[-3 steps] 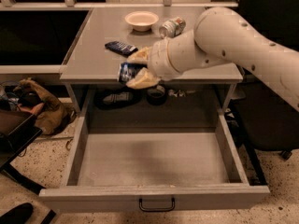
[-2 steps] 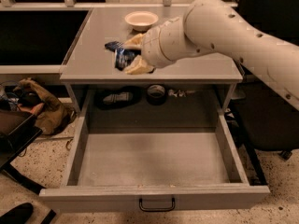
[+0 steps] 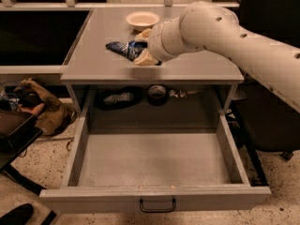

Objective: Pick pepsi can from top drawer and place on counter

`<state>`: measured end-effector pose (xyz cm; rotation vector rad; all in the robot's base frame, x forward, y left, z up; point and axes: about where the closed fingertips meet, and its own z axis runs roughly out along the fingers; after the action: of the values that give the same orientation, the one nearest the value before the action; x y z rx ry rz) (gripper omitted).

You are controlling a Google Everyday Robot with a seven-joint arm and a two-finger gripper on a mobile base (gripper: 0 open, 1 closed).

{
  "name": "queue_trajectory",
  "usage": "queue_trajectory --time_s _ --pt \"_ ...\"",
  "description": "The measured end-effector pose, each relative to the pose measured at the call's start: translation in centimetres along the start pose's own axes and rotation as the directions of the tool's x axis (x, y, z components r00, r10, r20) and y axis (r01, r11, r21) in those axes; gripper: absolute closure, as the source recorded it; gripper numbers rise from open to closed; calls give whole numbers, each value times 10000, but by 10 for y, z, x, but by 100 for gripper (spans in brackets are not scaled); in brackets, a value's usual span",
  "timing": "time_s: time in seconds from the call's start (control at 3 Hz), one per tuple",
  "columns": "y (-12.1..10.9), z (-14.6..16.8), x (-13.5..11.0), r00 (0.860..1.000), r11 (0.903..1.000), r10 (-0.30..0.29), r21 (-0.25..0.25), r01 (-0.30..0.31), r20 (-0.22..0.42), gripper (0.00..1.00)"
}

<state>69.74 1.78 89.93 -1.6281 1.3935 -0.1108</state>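
Over the counter (image 3: 93, 55), jaws clasp the pepsi can (image 3: 137, 47) — mostly hidden.

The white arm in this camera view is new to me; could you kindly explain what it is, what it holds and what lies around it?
It is a robot's single arm, coming in from the right. The one camera looks down at a grey counter, with the pulled-out top drawer below it. The gripper, which has two tan fingers, is over the counter and is closed on a blue pepsi can. To the left of it lies a dark blue snack packet, and behind it stands a pale bowl.
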Motion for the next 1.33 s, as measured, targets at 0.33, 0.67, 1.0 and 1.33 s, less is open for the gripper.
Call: queue_trajectory --time_s 0.33,0.67,1.0,1.33 --pt "-6 19 29 9972 9982 602 40 -601 -453 100" --pt "0 31 43 9926 9927 1148 -317 -1161 -392 100" --pt "1 32 43 9924 9924 1172 -344 -1186 -382 100" --pt "1 32 43 9924 9924 1172 -344 -1186 -382 81"
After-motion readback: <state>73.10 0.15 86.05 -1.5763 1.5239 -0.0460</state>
